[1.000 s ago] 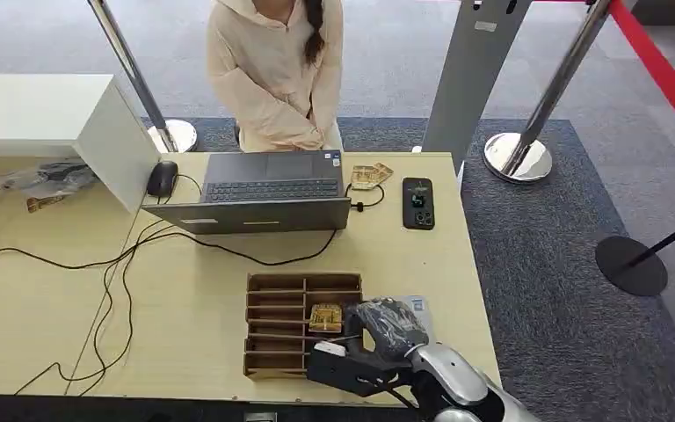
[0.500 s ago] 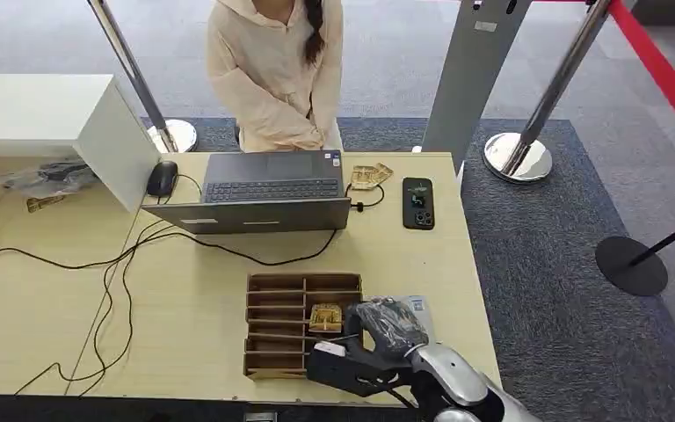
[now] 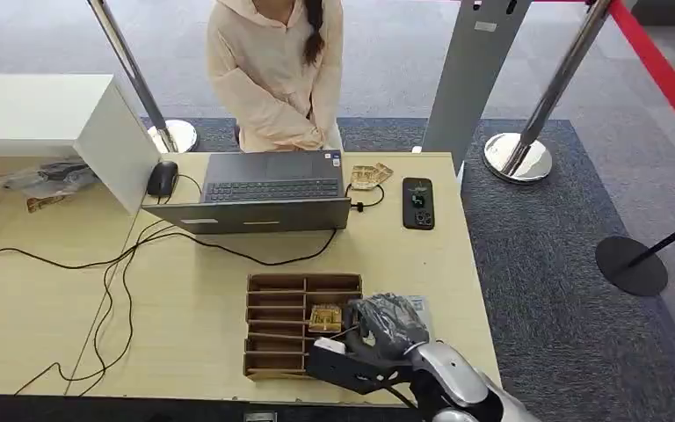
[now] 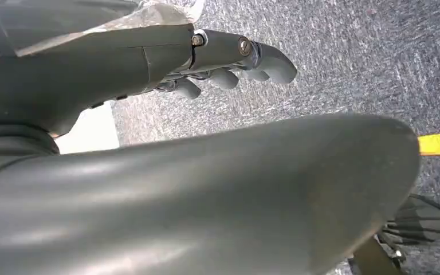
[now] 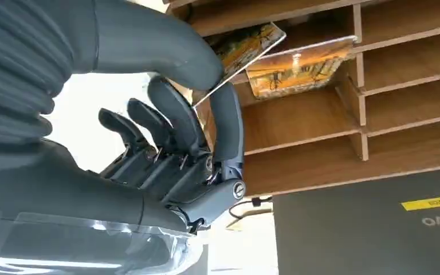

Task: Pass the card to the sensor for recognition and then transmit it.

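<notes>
one right robot hand (image 5: 177, 143) pinching one card (image 5: 246, 46), second card (image 5: 298, 71) in tray (image 3: 281, 330)

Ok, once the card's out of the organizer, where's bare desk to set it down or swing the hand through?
Bare desk lies between the laptop and the wooden organizer, right of the cable loop, running on toward the phone. Crowded: cables left of the organizer, and the right hand pinching a card at its right edge.

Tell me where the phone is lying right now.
In the head view the phone lies flat on the table, toward its far right side, just right of the laptop and beside the small cards.
</notes>
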